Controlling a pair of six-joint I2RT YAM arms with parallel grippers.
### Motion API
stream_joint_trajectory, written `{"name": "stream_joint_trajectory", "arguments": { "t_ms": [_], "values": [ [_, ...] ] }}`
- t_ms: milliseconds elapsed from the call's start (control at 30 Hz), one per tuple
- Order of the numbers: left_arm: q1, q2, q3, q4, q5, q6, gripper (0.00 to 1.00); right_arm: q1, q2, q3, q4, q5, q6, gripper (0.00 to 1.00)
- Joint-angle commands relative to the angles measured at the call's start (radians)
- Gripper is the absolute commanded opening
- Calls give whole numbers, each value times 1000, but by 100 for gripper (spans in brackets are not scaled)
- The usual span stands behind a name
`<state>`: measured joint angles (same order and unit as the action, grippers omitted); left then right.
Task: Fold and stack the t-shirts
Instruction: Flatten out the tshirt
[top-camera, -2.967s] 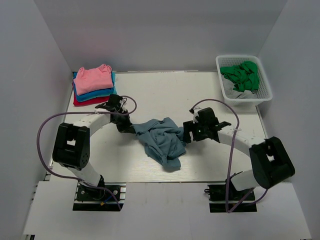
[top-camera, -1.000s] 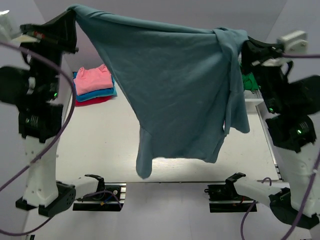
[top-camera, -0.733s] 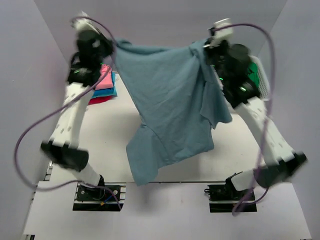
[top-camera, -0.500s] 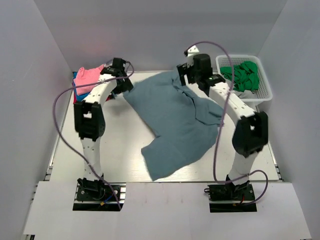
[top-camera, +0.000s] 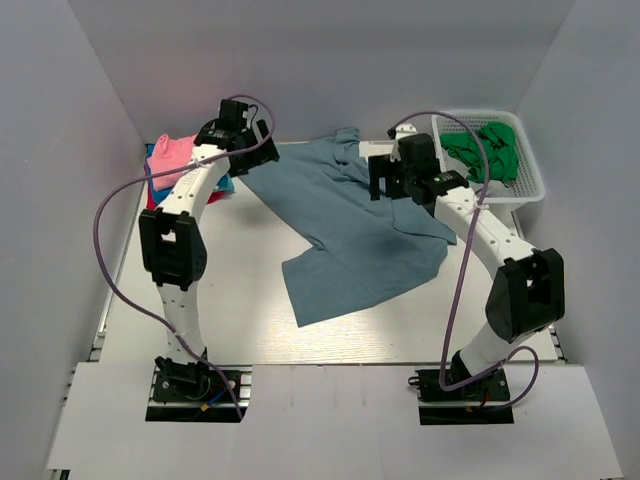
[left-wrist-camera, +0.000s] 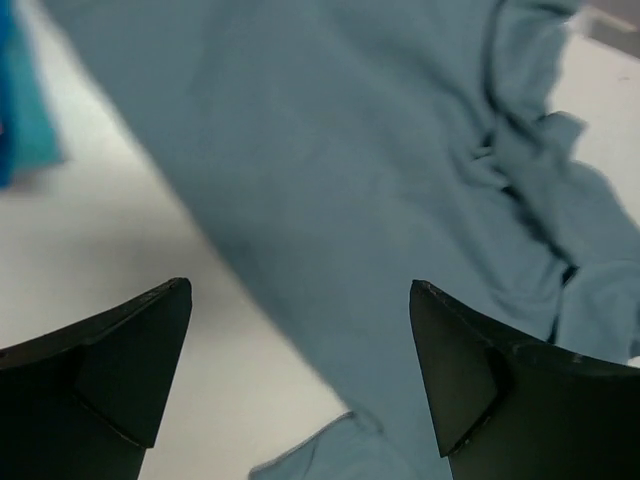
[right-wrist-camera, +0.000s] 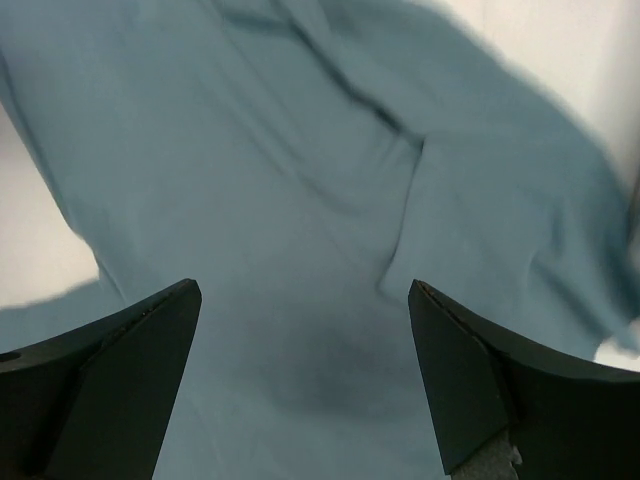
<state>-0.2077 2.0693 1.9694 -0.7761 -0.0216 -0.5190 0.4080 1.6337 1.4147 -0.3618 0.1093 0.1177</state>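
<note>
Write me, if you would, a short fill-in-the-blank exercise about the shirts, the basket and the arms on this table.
The large slate-blue cloth t-shirt lies on the table, and the left fingers and right fingers above it are ___.
The white plastic mesh basket holds crumpled cloth coloured ___.
The topmost folded soft shirt in the far left corner is ___.
Missing words: open; green; pink.
</note>
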Motion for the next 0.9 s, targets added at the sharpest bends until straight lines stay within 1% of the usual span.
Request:
{"name": "stream_joint_trajectory", "arguments": {
  "t_ms": [0, 33, 67, 167, 200, 267, 300, 333, 433, 467, 533, 567, 633, 700, 733, 767, 800, 867],
  "values": [
    [-4, 110, 132, 112, 147, 63, 100, 0, -12, -89, -78, 9, 91, 90],
    [-4, 144, 167, 127, 158, 63, 100, 0, -21, -126, -88, -2, 97, 90],
    [-4, 211, 202, 127, 158, 63, 100, 2, -26, -158, -86, -22, 106, 90],
    [-4, 314, 331, 165, 158, 63, 100, 3, -32, -219, -95, -98, 114, 90],
    [-4, 328, 332, 178, 158, 63, 100, 5, -32, -229, -103, -146, 114, 90],
    [-4, 340, 309, 259, 158, 53, 100, -3, -34, -253, -95, -157, 125, 90],
    [-4, 356, 275, 285, 158, 44, 100, 3, -32, -290, -88, -171, 126, 90],
    [-4, 368, 275, 306, 149, 43, 100, 0, -32, -299, -88, -171, 126, 90],
    [-4, 425, 316, 285, 149, -2, 100, -3, -18, -336, -88, -166, 158, 90],
    [-13, 436, 307, 285, 161, -12, 100, -11, -9, -338, -82, -175, 160, 90],
    [-13, 445, 272, 285, 170, -12, 100, -21, 1, -344, -78, -180, 155, 90],
    [-13, 436, 225, 269, 170, -12, 100, -23, 21, -342, -78, -180, 158, 90],
    [-13, 397, 159, 259, 137, -12, 100, -38, 37, -341, -78, -175, 148, 90],
    [-13, 344, 9, 218, 99, -12, 100, -52, 64, -333, -81, -157, 149, 90],
    [-13, 325, 8, 200, 75, -12, 100, -57, 74, -333, -78, -157, 146, 90],
    [-13, 309, -54, 170, 49, -3, 100, -61, 80, -332, -78, -157, 148, 90],
    [-22, 292, -87, 100, 2, -3, 100, -75, 80, -335, -77, -155, 142, 90],
    [-32, 232, -194, -12, -12, -16, 100, -89, 83, -339, -60, -152, 135, 90]
  ]
}}
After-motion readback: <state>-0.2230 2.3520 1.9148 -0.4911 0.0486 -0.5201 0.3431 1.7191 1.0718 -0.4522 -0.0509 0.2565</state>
